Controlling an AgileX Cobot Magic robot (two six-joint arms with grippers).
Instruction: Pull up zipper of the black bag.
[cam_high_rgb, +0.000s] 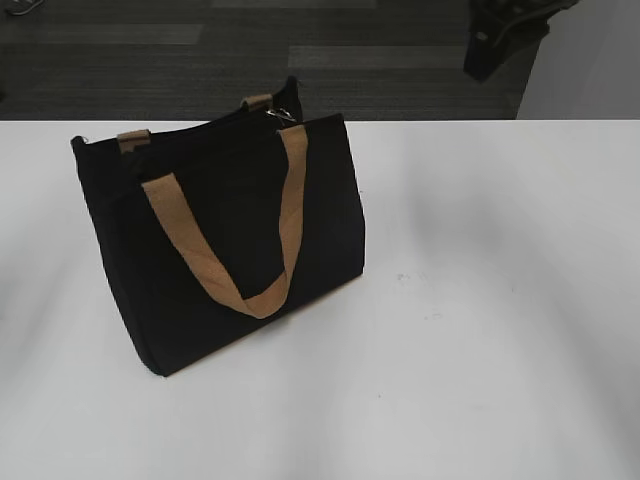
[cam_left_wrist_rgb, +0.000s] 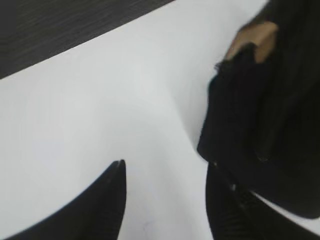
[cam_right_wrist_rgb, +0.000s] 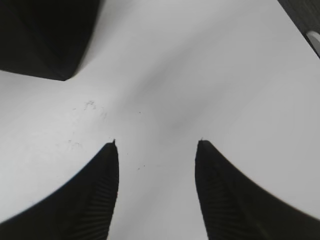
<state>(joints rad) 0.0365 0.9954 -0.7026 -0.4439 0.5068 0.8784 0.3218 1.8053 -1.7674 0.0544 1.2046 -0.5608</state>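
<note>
A wide white table (cam_high_rgb: 500, 300), smooth and matte with a few faint scuff marks, fills most of the exterior view, with dark carpet beyond its far edge. On its left half stands the black bag (cam_high_rgb: 230, 250), an upright rectangular tote of soft, dull black fabric, its nearest corner turned toward the camera. A tan webbing handle (cam_high_rgb: 240, 280) hangs in a loop down the front panel; the tops of a second handle show at the back rim. At the top right corner of the bag's mouth sits the zipper (cam_high_rgb: 281, 114), a tiny silver metal pull, glinting against the black zip line.

My right gripper is seen at the top right of the exterior view. My left gripper (cam_left_wrist_rgb: 165, 200) hovers well above bare table with its dark, ribbed fingers part open and nothing between them; the bag's left end is just beside its right finger. My right gripper (cam_right_wrist_rgb: 156, 190) is likewise part open and empty over the table, the bag's lower corner near its upper left.

I judge the step in hand to be the approach. To do it well, I would steady the limp fabric with one gripper near the zip line, then pinch the small pull squarely with the other and draw along the track, not across it.
</note>
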